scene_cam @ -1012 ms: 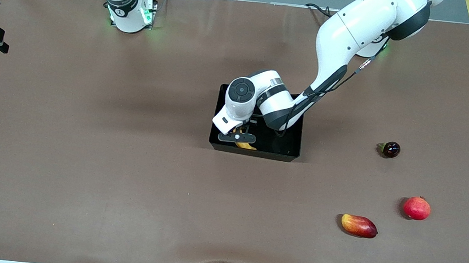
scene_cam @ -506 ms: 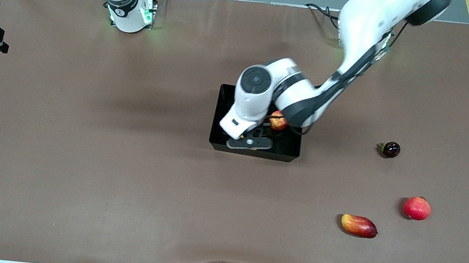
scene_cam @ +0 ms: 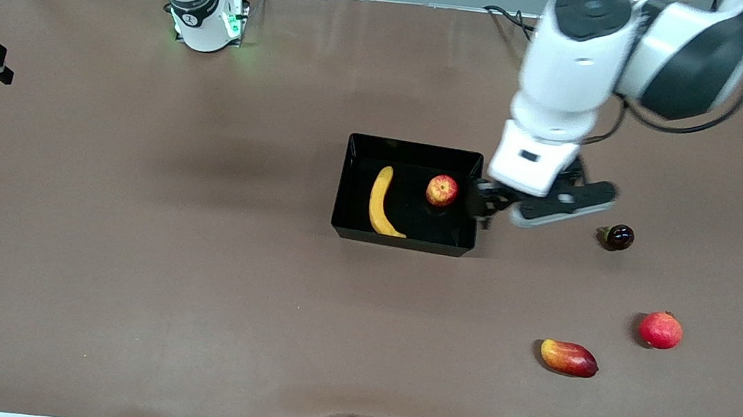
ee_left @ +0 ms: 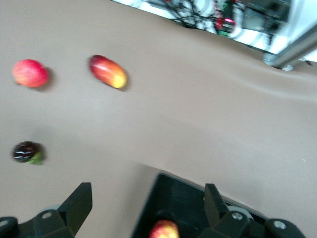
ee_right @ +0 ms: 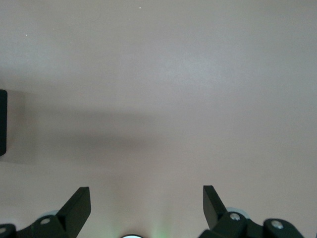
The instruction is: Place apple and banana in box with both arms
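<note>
The black box stands mid-table. Inside it the yellow banana lies front to back, and the small red-yellow apple rests beside it toward the left arm's end. My left gripper hangs open and empty, raised high over the box's wall at that end. In the left wrist view the gripper has the apple and a corner of the box below it. My right gripper waits open over bare table near its base, with an edge of the box in its view.
Toward the left arm's end lie a dark round fruit, a red round fruit and a red-yellow mango, all nearer the front camera than the box's apple. The right arm's base stands at the table's back edge.
My left gripper opened and let the banana go in the box, then rose and swung toward the left arm's end. The right arm has not moved.
</note>
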You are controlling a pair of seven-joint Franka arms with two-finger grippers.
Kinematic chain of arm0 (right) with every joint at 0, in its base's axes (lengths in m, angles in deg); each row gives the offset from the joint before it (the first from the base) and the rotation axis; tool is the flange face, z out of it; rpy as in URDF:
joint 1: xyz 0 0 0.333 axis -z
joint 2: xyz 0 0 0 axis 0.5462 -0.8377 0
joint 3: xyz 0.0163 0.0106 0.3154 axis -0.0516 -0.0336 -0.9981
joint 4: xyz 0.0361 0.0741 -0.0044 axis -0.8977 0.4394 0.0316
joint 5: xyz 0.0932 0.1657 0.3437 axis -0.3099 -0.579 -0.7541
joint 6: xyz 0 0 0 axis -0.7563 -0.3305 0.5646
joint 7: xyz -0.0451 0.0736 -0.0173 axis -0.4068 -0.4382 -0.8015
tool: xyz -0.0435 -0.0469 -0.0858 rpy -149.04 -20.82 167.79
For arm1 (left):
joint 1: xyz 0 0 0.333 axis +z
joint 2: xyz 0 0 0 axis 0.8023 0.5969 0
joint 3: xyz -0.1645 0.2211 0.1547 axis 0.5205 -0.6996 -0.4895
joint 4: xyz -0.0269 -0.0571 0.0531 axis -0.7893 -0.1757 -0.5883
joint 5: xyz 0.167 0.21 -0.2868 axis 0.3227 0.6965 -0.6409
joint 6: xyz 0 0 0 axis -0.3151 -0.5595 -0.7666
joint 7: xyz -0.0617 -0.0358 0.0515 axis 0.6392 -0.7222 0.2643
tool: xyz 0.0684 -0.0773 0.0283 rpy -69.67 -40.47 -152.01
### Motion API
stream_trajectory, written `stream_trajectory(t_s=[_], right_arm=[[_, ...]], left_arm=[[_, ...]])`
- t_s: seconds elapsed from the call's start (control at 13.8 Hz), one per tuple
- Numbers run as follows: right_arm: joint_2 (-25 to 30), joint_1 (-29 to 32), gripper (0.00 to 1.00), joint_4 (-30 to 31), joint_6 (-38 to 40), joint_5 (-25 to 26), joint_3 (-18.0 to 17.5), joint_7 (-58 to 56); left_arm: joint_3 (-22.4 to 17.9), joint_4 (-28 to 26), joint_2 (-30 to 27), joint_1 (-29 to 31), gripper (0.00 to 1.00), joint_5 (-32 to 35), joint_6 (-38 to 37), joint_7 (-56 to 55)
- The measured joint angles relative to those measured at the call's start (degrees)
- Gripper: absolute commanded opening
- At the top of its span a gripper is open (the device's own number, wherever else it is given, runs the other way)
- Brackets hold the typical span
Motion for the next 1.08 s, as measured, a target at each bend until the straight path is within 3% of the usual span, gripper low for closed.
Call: stream_trajectory(t_s=[0.43, 0.8, 1.08], right_arm=[[-0.01, 0.01, 1.00, -0.02, 0.00, 0.00, 0.05, 0.00], [-0.01, -0.02, 1.00, -0.05, 0.00, 0.00, 0.00, 0.00], [-0.05, -0.01, 1.00, -0.09, 0.00, 0.00, 0.01, 0.00]], left_arm=[[-1.27, -0.37, -4.50, 6.71, 1.00, -3.71, -2.94, 7.81], [-11.54, -3.50, -11.15, 7.75, 1.00, -11.63, -6.99, 23.43], [-17.69, -10.03, -18.25, 7.89, 1.00, -15.43, -8.56, 36.50]])
